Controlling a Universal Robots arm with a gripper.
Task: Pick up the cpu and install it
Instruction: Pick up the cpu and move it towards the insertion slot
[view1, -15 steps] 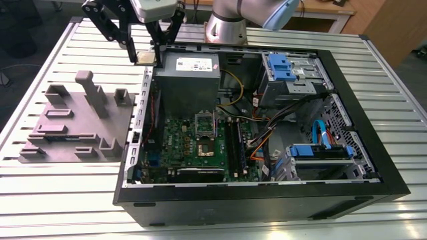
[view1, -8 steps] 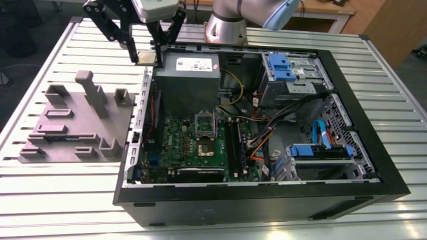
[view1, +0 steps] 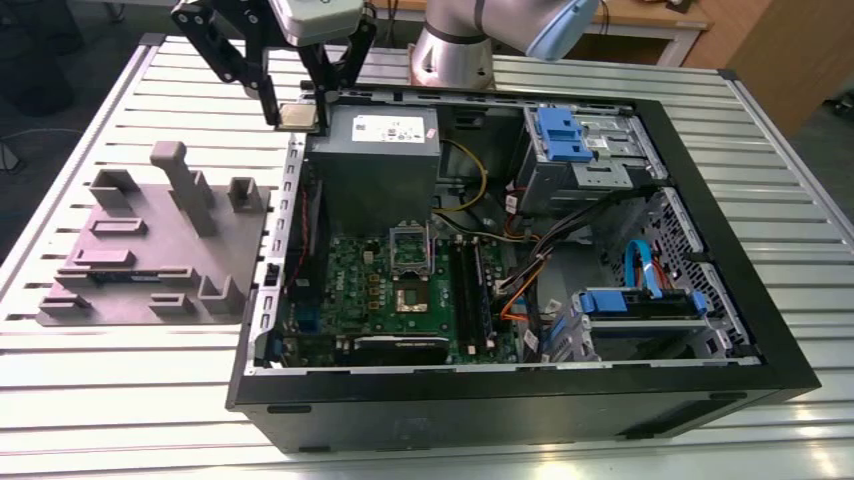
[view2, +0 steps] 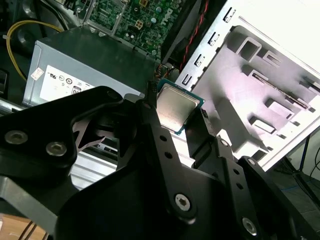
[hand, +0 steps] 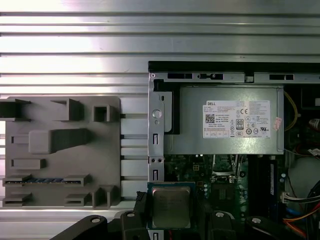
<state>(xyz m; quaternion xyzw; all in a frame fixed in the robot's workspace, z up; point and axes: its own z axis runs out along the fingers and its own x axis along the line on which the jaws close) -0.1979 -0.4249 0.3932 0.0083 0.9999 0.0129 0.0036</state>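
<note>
Step in hand: carry phase. Pick-up looks done, install not yet done.

The hand (view1: 298, 102) is clamped on the cpu (view1: 295, 118), gripping two opposite edges, silver top up. In the second wrist view the chip sits btwn the black fingers (view2: 150, 112) w/ its thin green rim showing.

In the exterior view the cpu hangs in the air at approx 11 o'clock of the open PC case (view1: 727, 250). It's over the case's corner, just beside the grey PSU (view1: 374, 150) & clear of the tabletop (view1: 801, 180). The grey fixture block (view1: 147, 250) lies at approx 7 o'clock of the hand, and the cpu isn't on it.

The socket (view1: 407, 296) sits on the green mobo (view1: 350, 290), approx 5 o'clock from the cpu & well apart, w/ the PSU btwn them. Its metal frame looks flipped up, so prob. open, though I can't be sure.

Judgement: what's left calls for clearing the PSU, then going down inside the case walls. The chip needs to be level, w/ its edges square to the socket. Corner marks & notches must match, but I can't tell them from here. A light touch-down matters, since a tilted or forced seat could damage the contacts.
</note>
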